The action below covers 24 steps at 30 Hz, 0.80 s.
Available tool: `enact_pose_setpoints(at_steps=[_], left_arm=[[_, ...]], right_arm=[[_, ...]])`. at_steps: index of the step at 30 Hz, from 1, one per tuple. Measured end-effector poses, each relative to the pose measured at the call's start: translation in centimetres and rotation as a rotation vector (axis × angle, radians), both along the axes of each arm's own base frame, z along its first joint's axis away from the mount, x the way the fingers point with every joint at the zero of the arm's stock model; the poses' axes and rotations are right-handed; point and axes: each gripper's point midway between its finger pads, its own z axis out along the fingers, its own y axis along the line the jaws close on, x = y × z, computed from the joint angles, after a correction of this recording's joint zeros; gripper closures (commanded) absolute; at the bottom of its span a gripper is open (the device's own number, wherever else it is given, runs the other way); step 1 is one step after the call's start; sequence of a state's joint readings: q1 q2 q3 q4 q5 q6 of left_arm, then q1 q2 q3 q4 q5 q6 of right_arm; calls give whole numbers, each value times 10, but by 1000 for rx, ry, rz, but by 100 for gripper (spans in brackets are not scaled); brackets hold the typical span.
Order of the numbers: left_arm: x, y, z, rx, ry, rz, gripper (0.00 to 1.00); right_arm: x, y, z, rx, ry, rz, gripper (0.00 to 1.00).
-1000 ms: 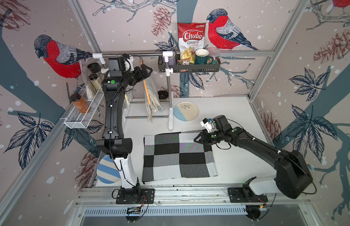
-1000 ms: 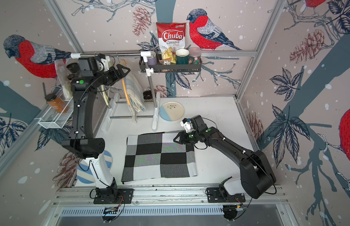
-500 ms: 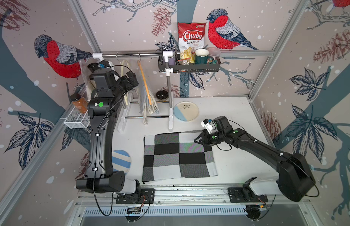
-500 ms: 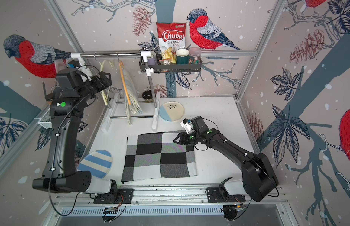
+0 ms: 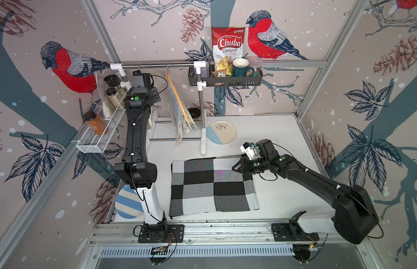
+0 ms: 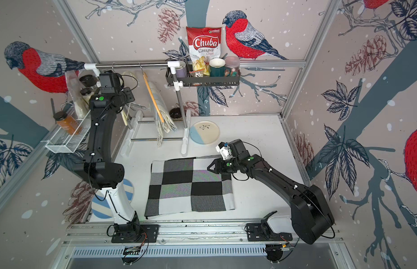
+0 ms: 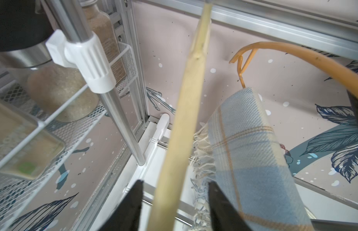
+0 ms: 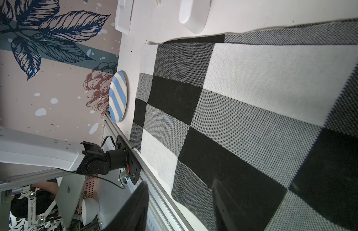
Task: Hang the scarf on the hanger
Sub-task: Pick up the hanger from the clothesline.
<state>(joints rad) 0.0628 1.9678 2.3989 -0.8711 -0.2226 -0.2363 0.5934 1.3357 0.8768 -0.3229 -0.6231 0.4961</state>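
Hanger pickup step: left gripper [image 7: 176,182] jaws apart astride pale hanger [image 7: 191,84]; right gripper [image 8: 179,181] jaws apart above checked scarf [image 5: 212,184], mid-bench. Next, probably: clamp hanger.

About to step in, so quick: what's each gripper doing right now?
Left gripper: open, jaws either side of the pale hanger, not clamped on it.
Right gripper: open, holding nothing, above the checked scarf.
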Motion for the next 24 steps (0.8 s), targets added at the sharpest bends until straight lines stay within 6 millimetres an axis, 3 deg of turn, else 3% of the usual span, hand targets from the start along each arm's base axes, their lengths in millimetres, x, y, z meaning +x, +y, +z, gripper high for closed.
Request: enact_pose_setpoints(at_steps=[3, 4, 12, 18, 24], left_arm=[[-3, -2, -3, 7, 14, -20, 99], [-3, -2, -2, 6, 12, -20, 100], [-20, -5, 20, 6, -3, -43, 100], [-62, -7, 61, 9, -69, -39, 100], [-94, -10, 57, 7, -73, -43, 100]], right_arm=[[0, -2, 1, -5, -12, -9, 50], [-1, -3, 1, -6, -15, -11, 50], [-2, -6, -1, -12, -15, -17, 50], [-6, -7, -9, -22, 1, -15, 50], [-6, -7, -7, -18, -3, -17, 50]])
